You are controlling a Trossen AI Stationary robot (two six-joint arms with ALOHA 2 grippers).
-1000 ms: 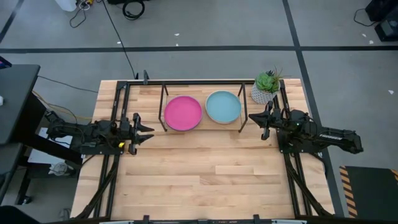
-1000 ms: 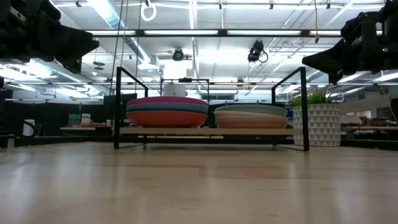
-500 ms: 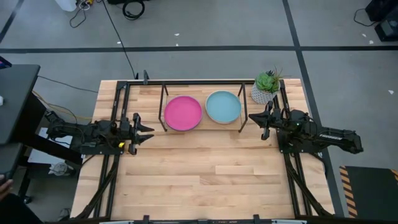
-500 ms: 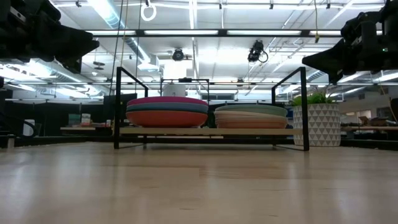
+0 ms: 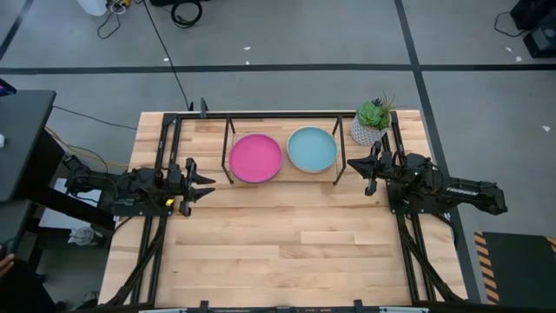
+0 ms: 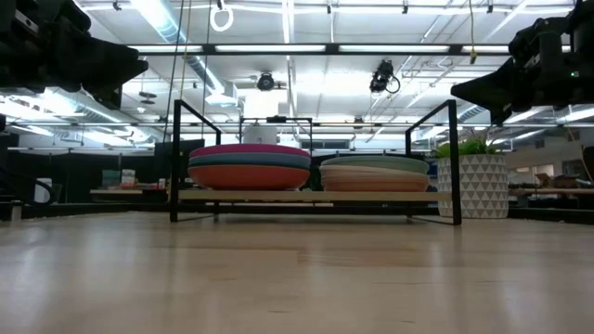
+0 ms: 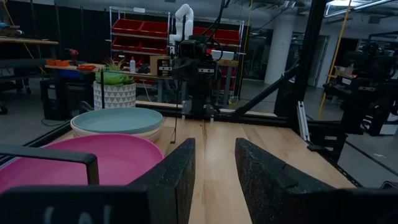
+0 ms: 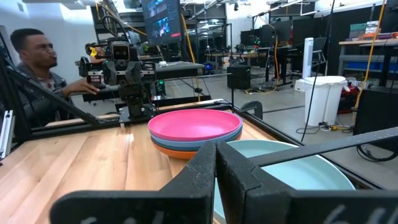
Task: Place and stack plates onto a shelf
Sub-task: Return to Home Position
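Two stacks of plates rest on the shelf's wood board point(image 6: 306, 196). The left stack is topped by a magenta plate point(image 5: 255, 157) over dark teal and orange ones point(image 6: 249, 169). The right stack is topped by a pale teal plate point(image 5: 312, 149) over cream and peach ones point(image 6: 374, 174). My left gripper point(image 5: 208, 185) point(image 7: 214, 168) hovers open above the table, just left of the shelf. My right gripper point(image 5: 365, 172) point(image 8: 216, 168) hovers shut just right of the shelf, beside its black end rod. Neither touches anything.
A small white pot with a green plant point(image 5: 369, 126) point(image 6: 471, 186) stands at the far right of the table, next to the shelf and behind my right gripper. Bare wood tabletop point(image 5: 287, 243) stretches from the shelf to the near edge. A person point(image 8: 31, 56) sits beyond the table's left side.
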